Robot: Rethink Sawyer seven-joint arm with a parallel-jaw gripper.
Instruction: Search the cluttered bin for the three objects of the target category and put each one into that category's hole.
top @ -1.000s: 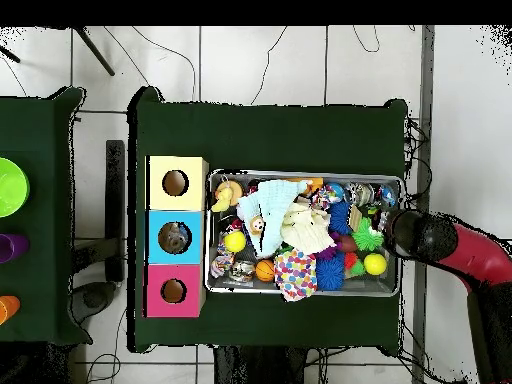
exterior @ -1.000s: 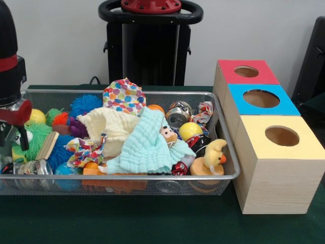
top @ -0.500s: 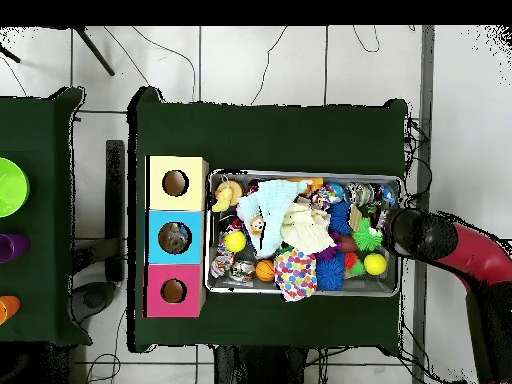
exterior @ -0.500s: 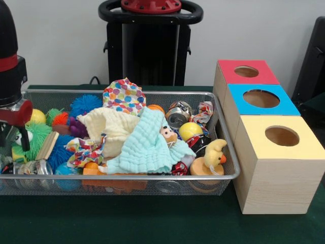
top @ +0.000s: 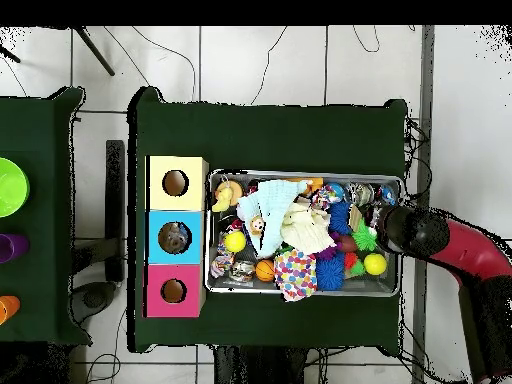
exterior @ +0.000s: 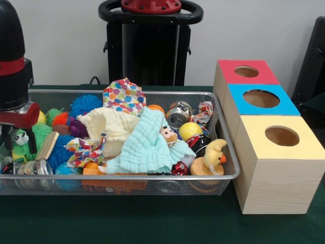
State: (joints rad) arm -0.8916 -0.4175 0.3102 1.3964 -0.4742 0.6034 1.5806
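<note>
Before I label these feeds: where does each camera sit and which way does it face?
Front view: low across the table, facing the bin and boxes; the arm's gripper shows at left.
Overhead view: above, straight down on bin, boxes and floor; the arm enters from the right.
Both share bin, boxes and arm, turned half round.

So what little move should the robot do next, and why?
Probably lower a little. The end effector hangs over the left end of the wire bin, right above a green fuzzy toy, and it grips nothing yet. All three box holes are far across at the bin's other end.
</note>
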